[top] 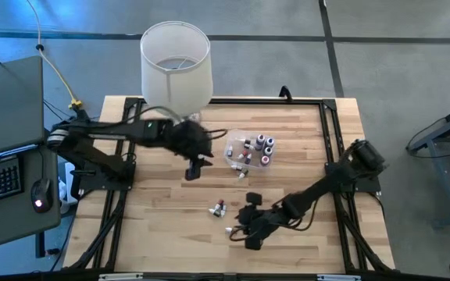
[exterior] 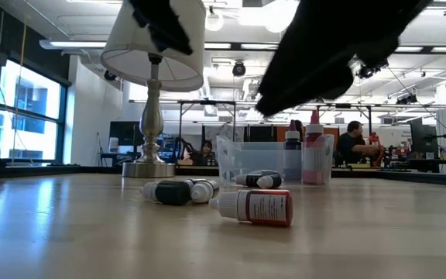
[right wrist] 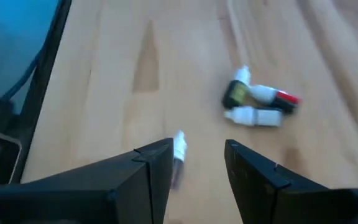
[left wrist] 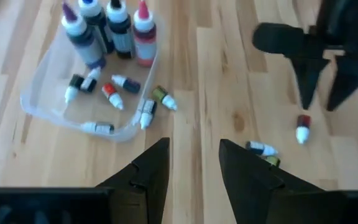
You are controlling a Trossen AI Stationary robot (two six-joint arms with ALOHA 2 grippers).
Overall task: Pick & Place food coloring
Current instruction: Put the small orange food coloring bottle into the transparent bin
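Nearest us lies a stray bottle [right wrist: 178,149] just ahead of our right gripper [right wrist: 196,163], whose spread, empty fingers sit low so we can close on it. Our left gripper [left wrist: 194,163], also spread and empty, hovers beside the tub [left wrist: 42,106] holding most bottles; three strays [top: 219,208] lie between.
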